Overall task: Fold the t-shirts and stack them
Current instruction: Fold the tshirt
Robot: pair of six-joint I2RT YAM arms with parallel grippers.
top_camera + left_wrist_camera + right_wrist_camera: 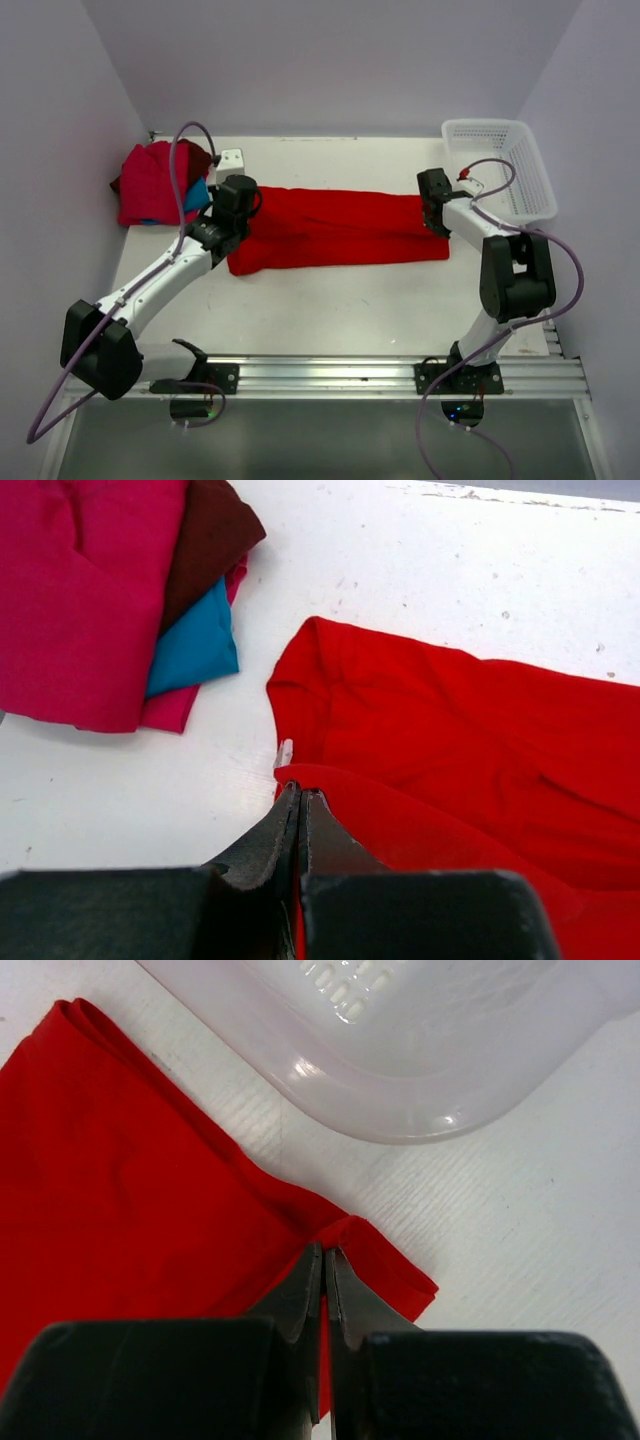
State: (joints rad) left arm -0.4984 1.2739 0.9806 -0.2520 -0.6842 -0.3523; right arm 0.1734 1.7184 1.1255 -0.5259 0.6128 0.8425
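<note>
- We see the large red t-shirt [340, 228] lying flat on the table [330, 310] as one long band, its near edge doubled over.
- At the shirt's left end, the left gripper [300, 792] has its jaws pressed together on the cloth's edge, with a sliver of red showing between them. A small white label [284, 753] peeks out just past the tips.
- At the shirt's right end, the right gripper [325, 1252] is pinched just as narrow on a folded corner of the same cloth.
- Just past the shirt's left end, apart from it, we find the folded pile [150, 185]. It has a pink-red shirt [80, 590] on top, with a maroon shirt [205, 540] and a teal shirt [195, 645] showing at its side.
- The white mesh basket [535, 190] stands beyond the shirt's right end, near it but not touching.
</note>
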